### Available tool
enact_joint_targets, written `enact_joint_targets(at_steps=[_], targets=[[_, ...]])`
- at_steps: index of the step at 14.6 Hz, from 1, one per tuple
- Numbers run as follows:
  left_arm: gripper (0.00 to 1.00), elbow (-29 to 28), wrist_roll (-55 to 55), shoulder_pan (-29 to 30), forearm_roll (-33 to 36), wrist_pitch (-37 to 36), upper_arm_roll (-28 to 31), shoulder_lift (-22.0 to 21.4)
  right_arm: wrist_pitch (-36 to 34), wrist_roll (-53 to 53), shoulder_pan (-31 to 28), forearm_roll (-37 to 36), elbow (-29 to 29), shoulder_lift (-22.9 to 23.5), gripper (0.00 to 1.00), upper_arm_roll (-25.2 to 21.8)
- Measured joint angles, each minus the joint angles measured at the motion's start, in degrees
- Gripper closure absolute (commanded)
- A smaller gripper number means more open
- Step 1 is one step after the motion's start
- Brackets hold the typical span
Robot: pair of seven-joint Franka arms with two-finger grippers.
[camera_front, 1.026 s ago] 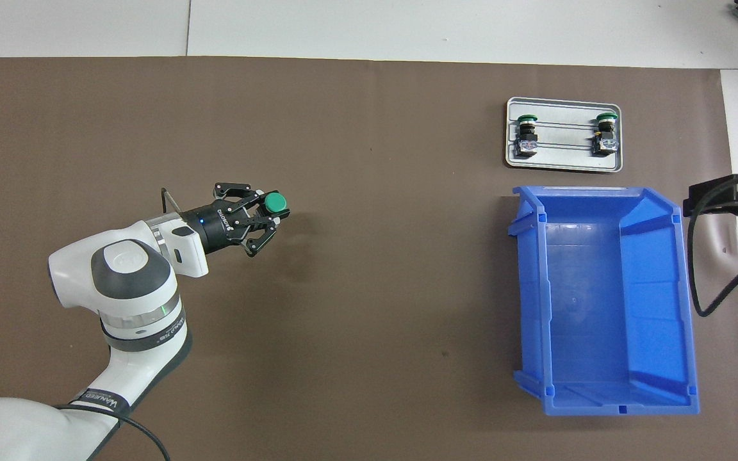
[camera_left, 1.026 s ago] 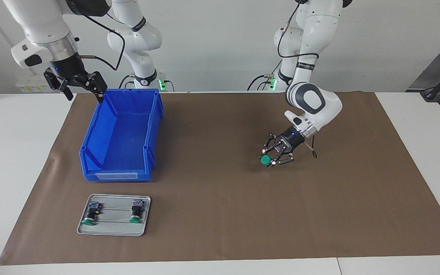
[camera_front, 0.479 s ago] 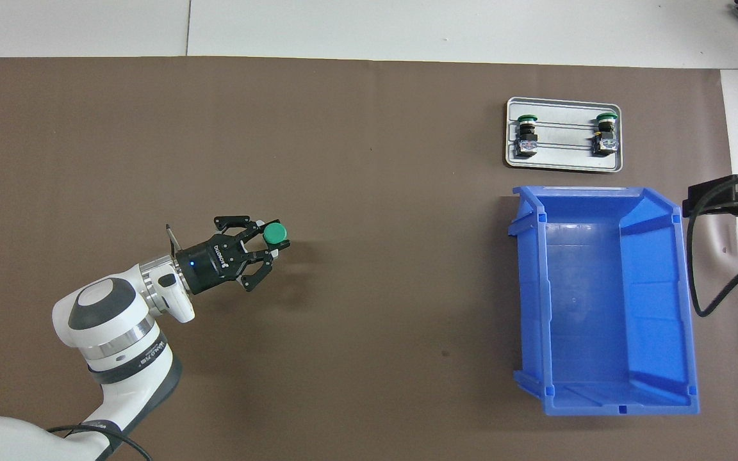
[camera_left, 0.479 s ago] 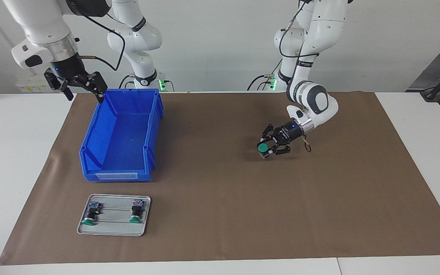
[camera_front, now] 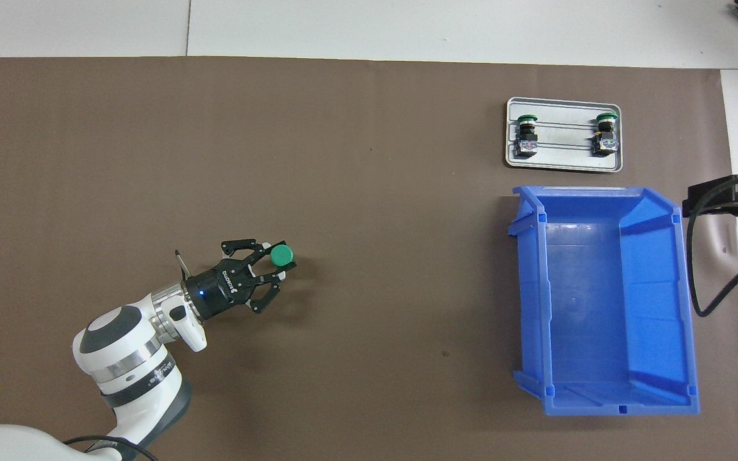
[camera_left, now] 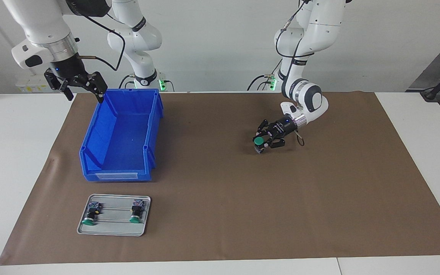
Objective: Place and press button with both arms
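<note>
The left gripper (camera_left: 262,144) is clamped on the small push-button with a round green cap and black cylindrical body (camera_left: 258,141), holding it low over the brown paper mat (camera_left: 220,168) toward the left arm's end of the table, cap tilted up and outward; whether its blue-grey base already touches the mat cannot be told from either view. The step in hand looks like setting this button down so that it can be pressed. To do that well, the wrist should bring the button upright before the base lands, lower it gently until the mat takes the weight, and stay gripped low on the body so the cap is free from above (a tilted base would let it tip under a push). The right gripper (camera_left: 78,84) waits with its jaws spread wide and nothing in them, up in the air over the edge of the open blue plastic bin (camera_left: 122,133); it would have a long reach across to press. Two more green-capped buttons (camera_front: 526,131) lie on their sides in the shallow grey metal tray (camera_front: 563,166), beside the bin and farther from the robots.
</note>
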Motion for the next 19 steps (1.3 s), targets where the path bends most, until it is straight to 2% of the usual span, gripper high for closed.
enact_joint_targets(at_steps=[3,4,5,7,10,15,19], targets=[[1.00,-1.64,0.00,-0.31,-0.04,0.01,-0.25,0.03,0.00,0.00,0.00,0.00,-0.04,0.00,0.00,0.00],[0.93,-1.85,0.00,-0.31,-0.05,0.04,-0.26,0.03,0.00,0.00,0.00,0.00,-0.05,0.00,0.00,0.00],[0.22,-1.93,0.00,-0.31,-0.06,0.06,-0.26,0.03,0.00,0.00,0.00,0.00,-0.06,0.00,0.00,0.00],[0.17,-1.93,0.00,-0.31,-0.10,0.12,-0.25,0.03,0.00,0.46,-0.02,0.17,-0.08,0.00,0.00,-0.01],[0.17,-1.93,-0.07,-0.27,-0.16,0.23,-0.02,0.03,0.01,2.80,-0.12,2.27,-0.24,0.00,0.00,-0.14],[0.17,-2.06,-0.48,-0.09,0.30,0.41,0.36,0.03,0.01,2.08,0.00,1.85,-0.42,-0.01,0.00,0.02],[0.17,-2.08,-3.44,3.56,9.48,0.54,0.76,0.04,0.09,0.82,0.00,1.24,-0.71,-0.01,0.00,0.02]])
